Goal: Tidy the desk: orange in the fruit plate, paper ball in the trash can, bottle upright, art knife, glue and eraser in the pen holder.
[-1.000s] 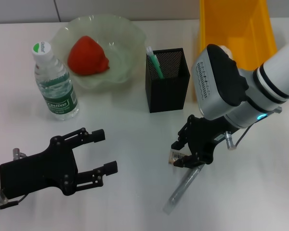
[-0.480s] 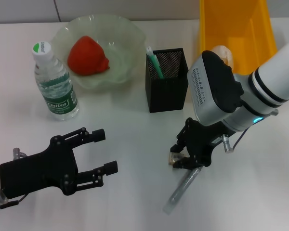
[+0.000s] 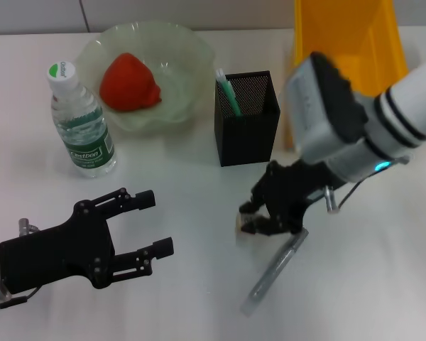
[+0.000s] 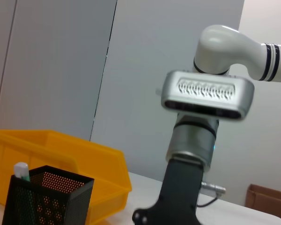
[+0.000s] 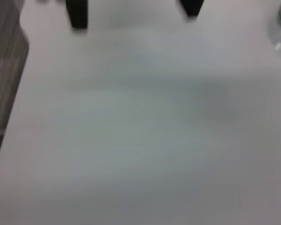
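Note:
My right gripper [image 3: 259,215] hangs low over the table in front of the black mesh pen holder [image 3: 246,117], shut on a small beige eraser [image 3: 240,227]. The grey art knife [image 3: 273,273] lies on the table just beneath and in front of it. A green-and-white glue stick [image 3: 227,91] stands in the pen holder. The orange [image 3: 129,82] sits in the pale green fruit plate [image 3: 181,53]. The bottle [image 3: 80,124] stands upright at the left. My left gripper [image 3: 155,224] rests open near the front left, holding nothing. The paper ball is out of view.
The yellow trash can [image 3: 344,35] stands at the back right, behind my right arm. The left wrist view shows the pen holder [image 4: 42,197], the trash can [image 4: 84,159] and the right arm [image 4: 201,140]. The right wrist view shows mostly bare table.
My right gripper has moved left and toward the pen holder with the eraser in it, away from the art knife. The left arm has not moved.

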`<state>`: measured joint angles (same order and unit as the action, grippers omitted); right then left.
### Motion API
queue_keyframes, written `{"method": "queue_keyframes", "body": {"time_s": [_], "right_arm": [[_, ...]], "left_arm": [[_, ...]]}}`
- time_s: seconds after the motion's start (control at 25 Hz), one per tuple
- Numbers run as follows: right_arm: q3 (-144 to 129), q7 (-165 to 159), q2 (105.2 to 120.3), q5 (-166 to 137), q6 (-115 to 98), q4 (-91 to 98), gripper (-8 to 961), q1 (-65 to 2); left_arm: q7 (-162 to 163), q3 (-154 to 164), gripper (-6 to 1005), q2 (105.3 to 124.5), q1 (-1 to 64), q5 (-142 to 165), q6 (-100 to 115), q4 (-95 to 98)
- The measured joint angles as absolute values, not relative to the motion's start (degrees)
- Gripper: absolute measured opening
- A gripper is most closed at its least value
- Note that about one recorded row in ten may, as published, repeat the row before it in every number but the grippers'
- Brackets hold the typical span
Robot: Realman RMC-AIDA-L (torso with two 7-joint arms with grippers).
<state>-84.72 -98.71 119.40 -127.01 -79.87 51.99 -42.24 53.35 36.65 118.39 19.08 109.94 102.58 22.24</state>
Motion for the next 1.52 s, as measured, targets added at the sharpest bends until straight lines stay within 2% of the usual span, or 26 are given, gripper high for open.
{"method": "queue_keyframes", "body": {"time_s": [0.24, 0.68, 1.52], "right_arm": [[-69.0, -89.0, 119.27, -117.4, -87.9, 51.6, 249, -38.9], [-61.1, -71.5, 119.14, -101.3, -91.5, 39.9, 249, -32.8], [-52.5, -62.3, 119.09, -96.3, -96.0, 32.6, 249, -30.3]], "left_arm": [[53.4, 36.7, 804, 118.39, 19.1, 109.9, 102.7, 22.2], [53.4, 36.2, 803, 118.39, 19.3, 109.7, 102.7, 22.0], [53.3, 36.2, 803, 118.39, 19.6, 109.7, 102.6, 21.7]]}}
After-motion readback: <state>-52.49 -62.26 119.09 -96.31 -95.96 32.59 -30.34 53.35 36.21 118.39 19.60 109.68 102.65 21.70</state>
